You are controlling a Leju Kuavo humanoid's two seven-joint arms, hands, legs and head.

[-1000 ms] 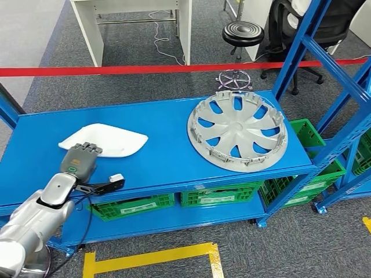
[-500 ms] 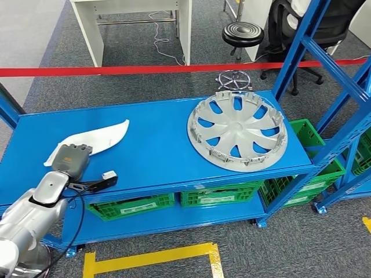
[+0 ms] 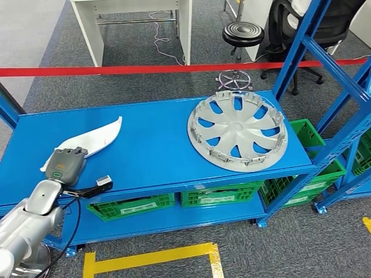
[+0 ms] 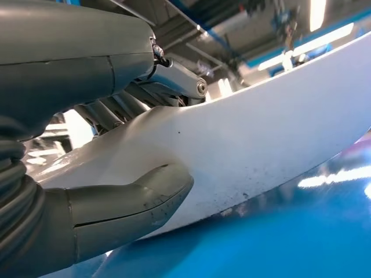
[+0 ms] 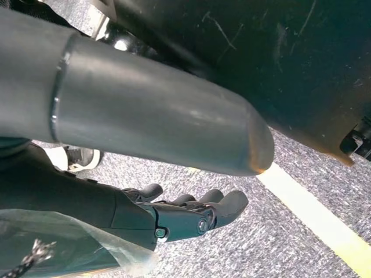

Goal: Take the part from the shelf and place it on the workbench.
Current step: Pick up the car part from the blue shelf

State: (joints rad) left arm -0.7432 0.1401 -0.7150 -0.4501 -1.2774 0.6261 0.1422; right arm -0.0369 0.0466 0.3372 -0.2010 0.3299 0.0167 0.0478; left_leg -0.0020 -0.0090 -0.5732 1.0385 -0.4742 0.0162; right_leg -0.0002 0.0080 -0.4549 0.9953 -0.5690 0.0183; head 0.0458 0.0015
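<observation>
Silver hubcap, green crates

The blue metal shelf carries a round silver plastic hubcap lying flat near its right end. Well left of the hubcap, a white curved plastic panel sits tilted, one edge raised off the blue surface.

From high up we look forward and down on the blue shelf. Our left wrist camera sits very close to that same shelf top; our right wrist camera faces the grey floor.
</observation>
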